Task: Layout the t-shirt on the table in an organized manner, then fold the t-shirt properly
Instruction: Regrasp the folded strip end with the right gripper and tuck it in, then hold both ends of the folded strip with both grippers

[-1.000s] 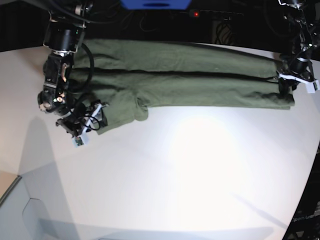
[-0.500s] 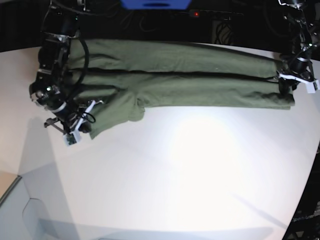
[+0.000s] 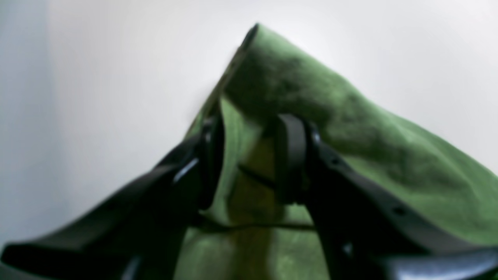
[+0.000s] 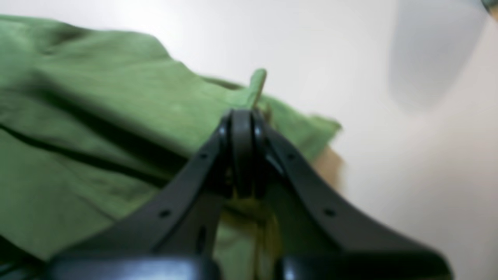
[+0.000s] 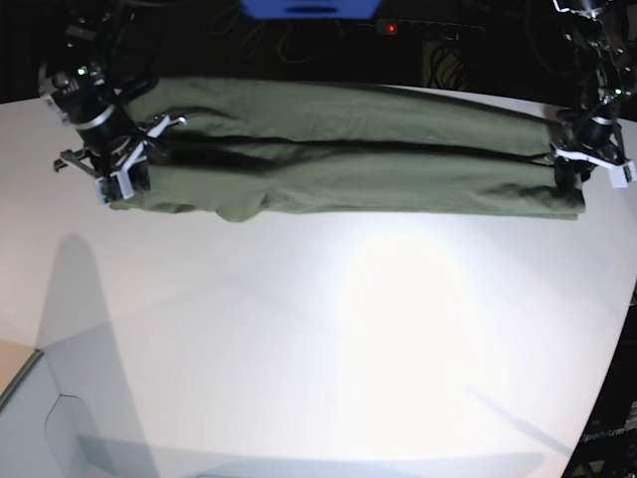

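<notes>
**Left wrist view.** The left tool (image 3: 249, 163) is part open at the t-shirt (image 3: 350, 128). Its two black fingers stand apart over the olive-green cloth, and the cloth rises in a peak just beyond the tips. The white surface (image 3: 116, 58) lies behind the shirt. The picture is blurred; the number of layers under the tool cannot be told.

**Right wrist view.** The right tool (image 4: 242, 128) is closed. Its fingers (image 4: 233, 151) meet with no visible gap, and a thin tab of the shirt's edge (image 4: 258, 83) stands up directly past the tips. Judged from this, the tool pinches a thin edge of the t-shirt (image 4: 97, 116). The remaining cloth lies in long folds to the tool's left.

**Base view.** The t-shirt (image 5: 378, 159) lies as a long, narrow, folded band along the far part of the surface (image 5: 348, 349). The right tool (image 5: 117, 169) is at the shirt's left end as pictured; the left tool (image 5: 577, 164) is at the opposite end. The band runs nearly straight between them, with one small bulge on its near edge close to the right tool.

**Step in hand.** A lengthwise fold is still being made; only the left end as pictured is held, and the right tool is carrying the near part there toward the back.

**Next move.** Once the lengthwise fold is done, a crosswise fold is likely required: carry one end over toward the other, keep edges aligned, and avoid dragging the lower layers.
</notes>
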Robot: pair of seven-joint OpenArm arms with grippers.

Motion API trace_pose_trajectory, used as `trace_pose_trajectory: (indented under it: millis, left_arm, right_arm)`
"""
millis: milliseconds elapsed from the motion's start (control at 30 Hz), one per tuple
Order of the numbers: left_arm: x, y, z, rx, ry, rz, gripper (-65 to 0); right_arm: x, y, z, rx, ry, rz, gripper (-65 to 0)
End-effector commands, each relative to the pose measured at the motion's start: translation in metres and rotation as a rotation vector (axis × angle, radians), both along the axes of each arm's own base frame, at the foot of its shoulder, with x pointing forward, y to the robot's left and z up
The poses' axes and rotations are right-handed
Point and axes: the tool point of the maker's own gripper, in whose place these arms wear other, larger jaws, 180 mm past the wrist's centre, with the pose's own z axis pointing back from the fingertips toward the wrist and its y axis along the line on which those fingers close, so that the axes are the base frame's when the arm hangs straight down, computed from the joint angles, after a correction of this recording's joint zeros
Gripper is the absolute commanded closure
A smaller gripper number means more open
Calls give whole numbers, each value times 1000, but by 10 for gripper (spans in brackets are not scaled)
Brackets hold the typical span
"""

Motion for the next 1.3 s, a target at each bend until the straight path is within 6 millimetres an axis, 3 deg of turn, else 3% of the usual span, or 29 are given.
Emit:
trace_pose_trajectory:
  millis: [0, 133, 233, 500, 633, 900, 1167, 1267]
  left_arm:
    - [-10, -1, -11, 4, 78, -16, -221]
    - [-10, 0, -11, 5, 80, -15, -221]
    - [-10, 0, -11, 4, 79, -14, -221]
    - [-12, 0, -12, 4, 81, -13, -221]
    - [-15, 15, -6, 14, 66, 29, -226]
    - [-11, 19, 6, 33, 40, 28, -515]
    - [10, 12, 39, 78, -47, -16, -542]
    - [19, 8, 55, 98, -87, -37, -542]
  right_arm:
    - [1, -7, 10, -2, -39, -17, 0]
    - [-9, -17, 4, -19, -9, -39, 0]
    - [-20, -13, -3, -9, 20, -32, 0]
    - [-27, 15, -33, 71, 94, 8, 0]
    - [-34, 20, -53, 105, 148, 6, 0]
    - [-34, 24, -67, 130, 182, 11, 0]
    - [-32, 25, -68, 134, 181, 11, 0]
    - [-35, 26, -78, 150, 206, 6, 0]
